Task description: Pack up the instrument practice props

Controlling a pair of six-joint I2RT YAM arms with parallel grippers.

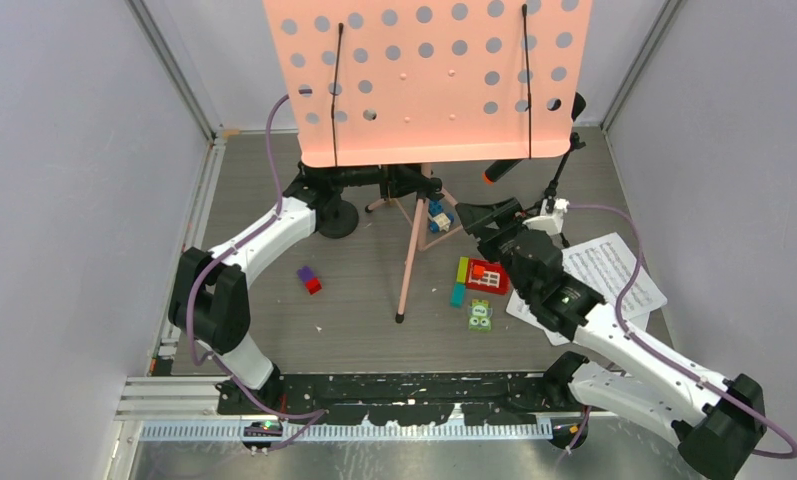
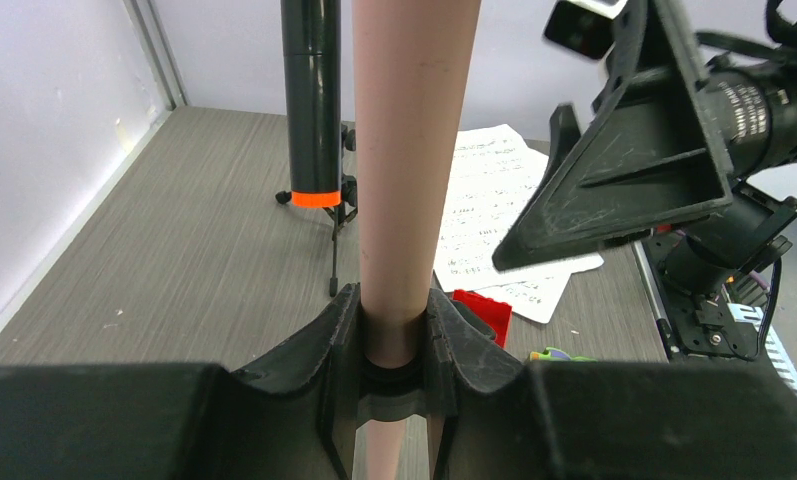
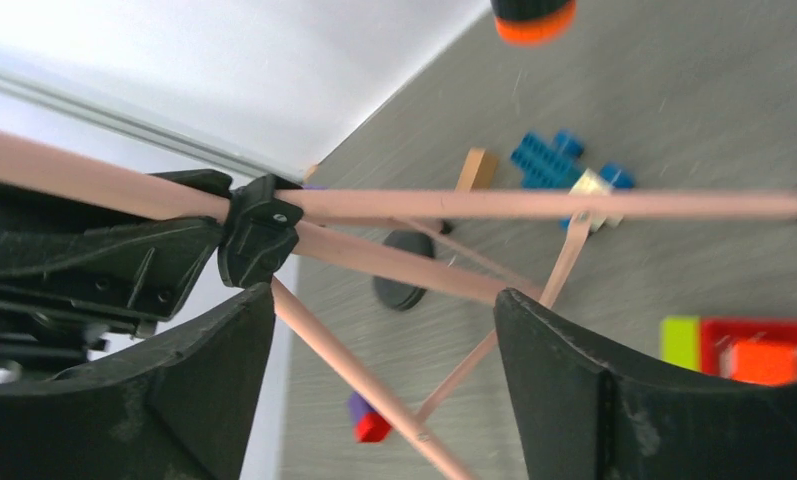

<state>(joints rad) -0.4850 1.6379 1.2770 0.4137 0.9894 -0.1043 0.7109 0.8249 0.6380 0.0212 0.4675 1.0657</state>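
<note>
My left pincer (image 2: 392, 330) is clamped on the pole (image 2: 409, 150) of the pink stand (image 1: 424, 80), which stands upright at the middle rear of the table (image 1: 364, 315). My right pincer (image 3: 384, 340) hangs with its jaws apart, level with the legs (image 3: 544, 205) and holding nothing.

I judge the step in hand to be folding the stand: left steadies, right works the tripod. Next, I think, the right must close on one leg or on the black hub (image 3: 259, 225) and draw the legs in toward the pole, without tipping the stand onto the bricks (image 1: 484, 275).

Only the top view shows the perforated plate and the whole layout, with the sheets (image 1: 614, 265) lying under my right arm. The left wrist view alone proves the grip on the pole, and shows the orange-tipped mic (image 2: 312, 100) on its support behind. The right wrist view best shows the hub and how the legs splay.
</note>
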